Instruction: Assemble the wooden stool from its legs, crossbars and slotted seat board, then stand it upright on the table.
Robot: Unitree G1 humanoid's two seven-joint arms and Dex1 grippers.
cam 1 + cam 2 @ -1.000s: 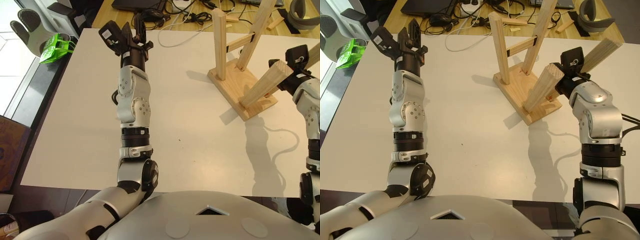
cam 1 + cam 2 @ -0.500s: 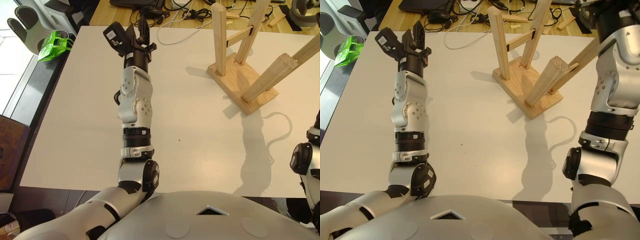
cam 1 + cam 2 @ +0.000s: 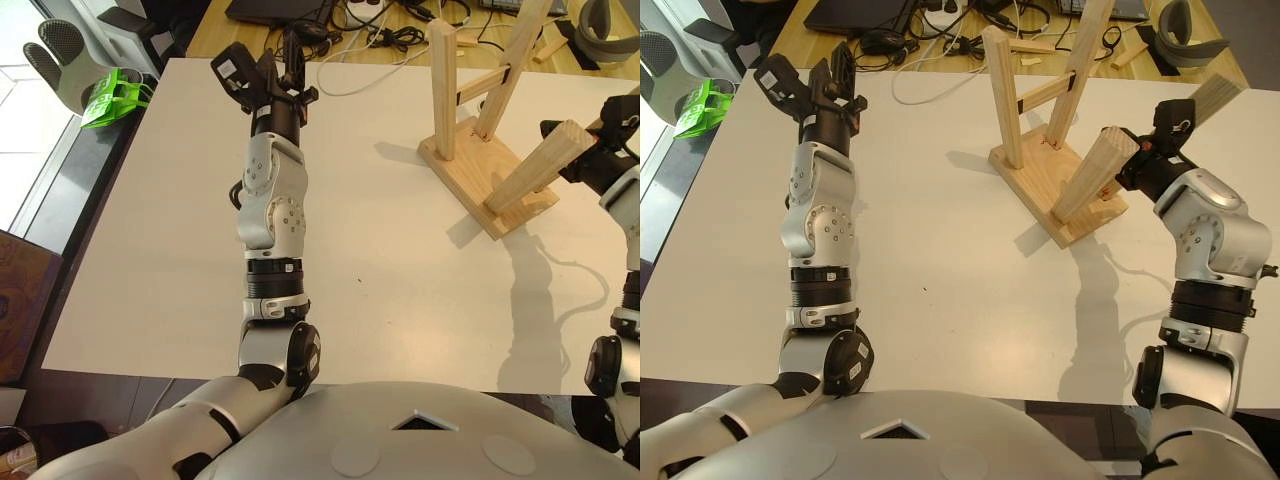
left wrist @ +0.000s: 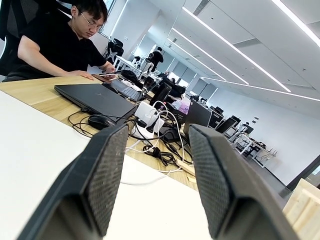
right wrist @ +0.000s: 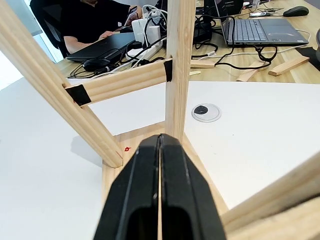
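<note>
The wooden stool lies upside down on the white table, its seat board point(image 3: 468, 172) flat and its legs pointing up. A crossbar point(image 5: 125, 80) joins the two far legs point(image 3: 1002, 95). The near leg point(image 3: 1085, 175) leans to the right. My right gripper point(image 3: 1137, 170) hovers between that near leg and the rightmost leg point(image 3: 1205, 100); in the right wrist view its fingers point(image 5: 145, 200) are pressed shut with nothing between them. My left gripper point(image 3: 280, 62) stands open near the table's far left edge, well away from the stool, its pads point(image 4: 100, 175) apart and holding nothing.
A second desk behind the table carries a laptop point(image 3: 275, 8), tangled cables point(image 3: 940, 15) and loose wooden pieces point(image 3: 1035, 45). A white cable point(image 3: 365, 78) loops onto the table's far edge. A green bag point(image 3: 112, 92) sits off the left side.
The right arm swung up and away from the stool half a second ago, then came back down between the near and rightmost legs. The left arm and stool stayed put.
</note>
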